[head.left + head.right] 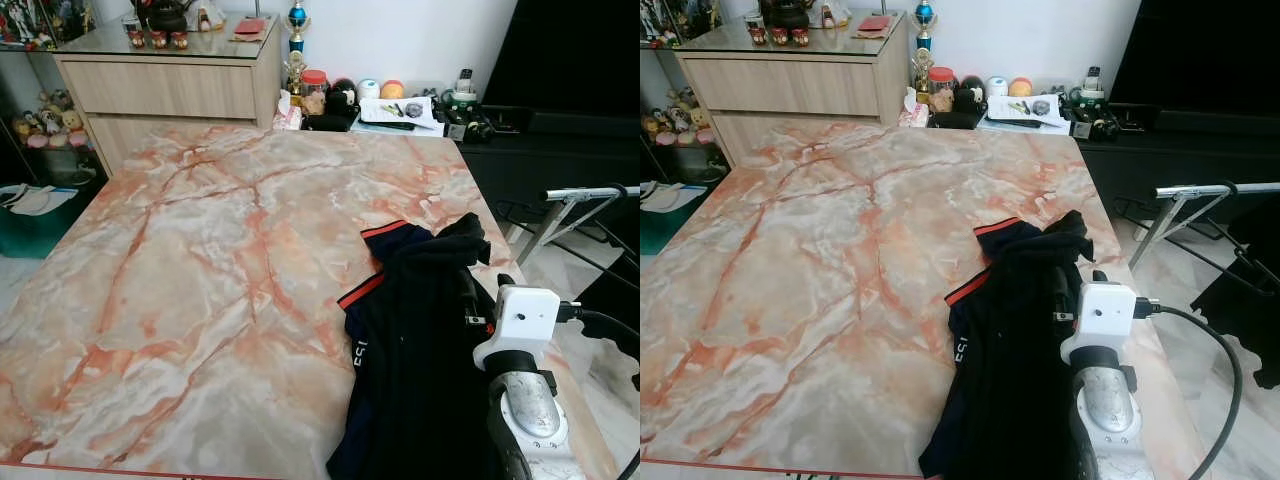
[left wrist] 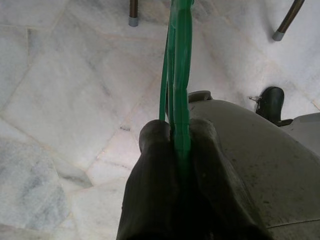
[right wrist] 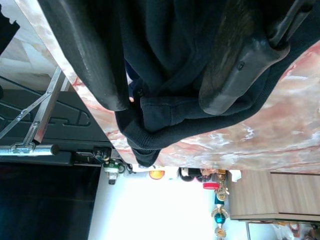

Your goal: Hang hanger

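I am looking down on a large table [image 1: 200,290] with an orange-veined marble top, in a living room; beyond its far edge stand a wooden cabinet [image 1: 170,90] with a glass top, a small trophy [image 1: 296,30] and a clutter of jars and papers; a dark TV unit [image 1: 560,130] runs along the right wall, and a metal drying rack [image 1: 585,195] stands on the floor to the right of the table.

A dark navy shirt [image 1: 420,350] with red trim lies crumpled on the near right part of the table, reaching to the near edge; my right arm, silver with a white wrist block, is raised over it.

From the right wrist I see the right gripper [image 3: 160,75] with its two black fingers [image 3: 235,65] spread wide, held up at the shirt with the cloth bunched between them; I think the cloth is not pinched, though at this angle I cannot be sure.

The left gripper [image 2: 181,142] hangs low over a pale marble floor [image 2: 65,90]; its fingers are closed tight on a green hanger [image 2: 180,60], whose thin bars run straight out from between the tips; two chair legs [image 2: 133,12] stand on the floor nearby.
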`<state>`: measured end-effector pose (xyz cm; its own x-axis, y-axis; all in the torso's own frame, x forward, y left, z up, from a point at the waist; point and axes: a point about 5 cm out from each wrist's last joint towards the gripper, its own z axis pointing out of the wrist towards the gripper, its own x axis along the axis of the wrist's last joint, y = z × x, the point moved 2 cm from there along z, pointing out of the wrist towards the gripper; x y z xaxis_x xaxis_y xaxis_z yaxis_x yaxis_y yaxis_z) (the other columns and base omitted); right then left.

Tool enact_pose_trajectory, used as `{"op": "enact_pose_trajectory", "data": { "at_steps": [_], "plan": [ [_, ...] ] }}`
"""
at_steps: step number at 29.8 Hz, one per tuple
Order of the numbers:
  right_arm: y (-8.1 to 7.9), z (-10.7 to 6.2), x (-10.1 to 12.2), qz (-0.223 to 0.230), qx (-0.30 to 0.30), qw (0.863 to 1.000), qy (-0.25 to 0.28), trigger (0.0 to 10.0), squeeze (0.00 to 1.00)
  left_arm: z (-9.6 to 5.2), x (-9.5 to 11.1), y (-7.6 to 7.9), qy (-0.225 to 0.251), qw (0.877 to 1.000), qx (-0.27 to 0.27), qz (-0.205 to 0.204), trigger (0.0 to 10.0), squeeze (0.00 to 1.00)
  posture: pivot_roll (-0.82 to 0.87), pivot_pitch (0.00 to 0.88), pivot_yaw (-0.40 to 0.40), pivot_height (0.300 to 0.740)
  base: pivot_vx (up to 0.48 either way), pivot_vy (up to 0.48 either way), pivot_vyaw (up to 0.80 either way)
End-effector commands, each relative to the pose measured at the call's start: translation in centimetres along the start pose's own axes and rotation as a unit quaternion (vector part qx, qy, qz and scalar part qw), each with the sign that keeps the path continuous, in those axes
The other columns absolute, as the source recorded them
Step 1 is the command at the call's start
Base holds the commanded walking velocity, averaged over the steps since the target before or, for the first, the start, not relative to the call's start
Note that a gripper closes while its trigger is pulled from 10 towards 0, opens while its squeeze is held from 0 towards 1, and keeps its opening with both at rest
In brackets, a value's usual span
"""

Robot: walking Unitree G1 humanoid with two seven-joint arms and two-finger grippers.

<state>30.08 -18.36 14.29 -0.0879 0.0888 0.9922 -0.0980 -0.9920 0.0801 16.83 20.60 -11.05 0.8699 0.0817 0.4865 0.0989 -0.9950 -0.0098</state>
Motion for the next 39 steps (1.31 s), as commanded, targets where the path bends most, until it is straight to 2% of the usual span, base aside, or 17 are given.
{"op": "enact_pose_trajectory", "data": {
  "at_steps": [1, 7, 12, 39],
  "plan": [
    [0.01, 0.08, 0.49, -0.004, -0.001, 1.000, 0.009, 10.0, 0.00, -0.05, -0.46, -0.10, -0.011, 1.000, -0.002, 0.017, 10.0, 0.00, -0.01, 0.075, -0.023, 0.740, 0.000, -0.240, 0.00],
    [0.00, 0.12, 0.55, -0.017, 0.006, 1.000, 0.013, 10.0, 0.00, -0.04, -0.45, -0.08, -0.011, 1.000, -0.004, 0.018, 10.0, 0.00, -0.01, 0.075, -0.022, 0.740, 0.000, -0.302, 0.00],
    [-0.16, 0.12, 0.61, -0.016, 0.009, 1.000, 0.015, 10.0, 0.00, -0.04, -0.39, -0.07, -0.011, 1.000, -0.006, 0.020, 10.0, 0.00, -0.01, 0.077, -0.022, 0.740, 0.000, -0.317, 0.71],
    [-0.11, -0.08, 0.09, -0.004, 0.008, 1.000, 0.011, 10.0, 0.00, -0.02, -0.22, 0.03, -0.010, 1.000, -0.014, 0.025, 10.0, 0.00, -0.01, 0.076, -0.020, 0.740, 0.000, -0.329, 0.00]
  ]
}}
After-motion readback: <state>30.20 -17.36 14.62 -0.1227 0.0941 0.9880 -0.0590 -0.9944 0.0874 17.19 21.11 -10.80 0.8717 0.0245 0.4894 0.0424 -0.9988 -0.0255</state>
